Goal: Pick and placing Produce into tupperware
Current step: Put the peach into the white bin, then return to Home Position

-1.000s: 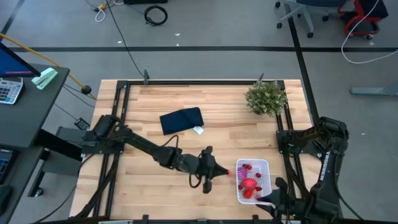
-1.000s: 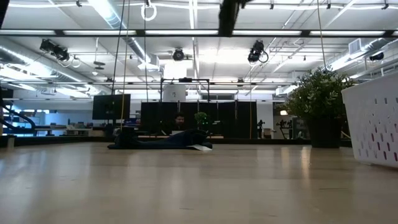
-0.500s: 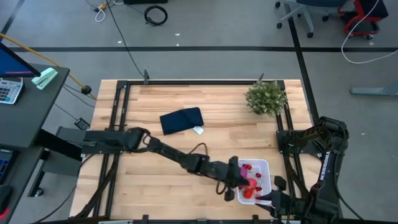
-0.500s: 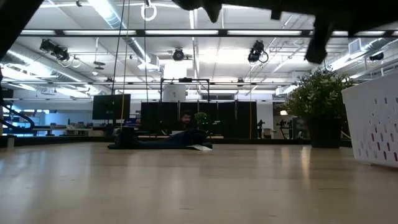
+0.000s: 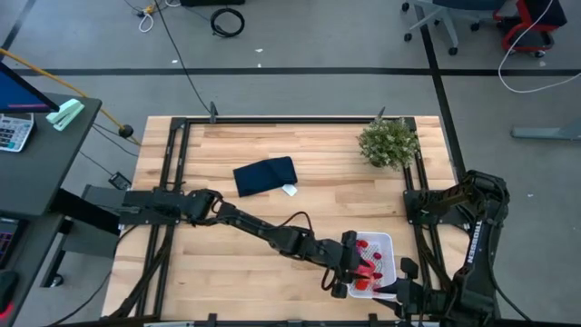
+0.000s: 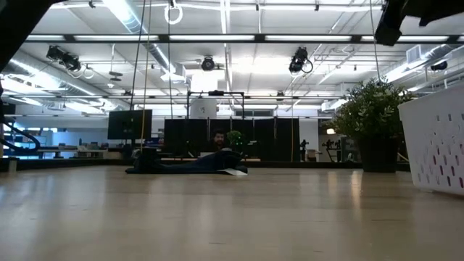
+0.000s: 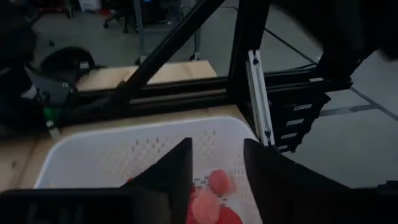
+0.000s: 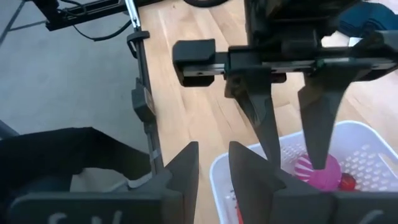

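Left gripper [image 5: 357,263], earlier short of the tupperware [image 5: 384,243], now hangs spread over its produce [image 5: 363,268].

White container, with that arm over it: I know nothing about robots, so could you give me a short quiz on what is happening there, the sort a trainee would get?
1. True or false: the left arm's jaws hang over the white container, standing apart with nothing between them.
2. What lies in the container? A) red and pink toy fruit B) a green plant C) a folded cloth
3. Fill in: seen from the robot, the plant stands to the ____ of the dark cloth.

Key: 1 true; 2 A; 3 right.
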### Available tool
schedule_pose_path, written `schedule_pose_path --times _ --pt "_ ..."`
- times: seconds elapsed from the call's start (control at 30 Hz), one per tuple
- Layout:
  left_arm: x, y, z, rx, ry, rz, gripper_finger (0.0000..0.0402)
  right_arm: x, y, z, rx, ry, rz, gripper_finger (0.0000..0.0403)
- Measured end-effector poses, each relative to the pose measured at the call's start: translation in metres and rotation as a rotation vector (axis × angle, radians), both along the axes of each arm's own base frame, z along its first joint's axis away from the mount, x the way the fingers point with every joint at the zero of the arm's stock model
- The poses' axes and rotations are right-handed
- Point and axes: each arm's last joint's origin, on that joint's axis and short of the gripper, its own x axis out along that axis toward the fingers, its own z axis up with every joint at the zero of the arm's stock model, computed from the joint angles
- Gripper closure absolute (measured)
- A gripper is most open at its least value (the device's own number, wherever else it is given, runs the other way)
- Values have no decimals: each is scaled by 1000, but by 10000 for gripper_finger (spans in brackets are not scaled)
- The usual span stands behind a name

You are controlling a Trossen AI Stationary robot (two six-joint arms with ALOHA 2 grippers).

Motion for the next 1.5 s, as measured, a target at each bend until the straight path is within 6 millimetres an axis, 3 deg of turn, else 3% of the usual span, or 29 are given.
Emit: schedule_pose_path --times 0.13,0.27,0.53,0.73,0.9,1.07,1.3,1.4,1.5 --pt "-1 0 -3 -59 47 21 227 1 2 1 21 -8 0 306" --pt "-13 10 11 -38 206 49 220 0 2 0 31 17 8 306" --pt "-69 38 91 32 426 85 236 -1 3 -1 44 83 34 306" --pt "-128 56 151 51 534 98 241 7 -13 9 -215 59 133 306" --pt "-192 69 191 28 669 172 237 37 -35 29 -149 -242 -153 306" --pt "-258 68 228 128 601 348 240 77 -57 23 -227 -112 -177 306" --pt "-343 69 266 162 412 448 237 130 -122 35 -223 14 -278 306" --pt "-369 76 271 144 396 481 239 152 -143 49 -183 -19 -238 306" --pt "-384 80 272 131 353 476 243 177 -160 69 -177 -108 -42 306"
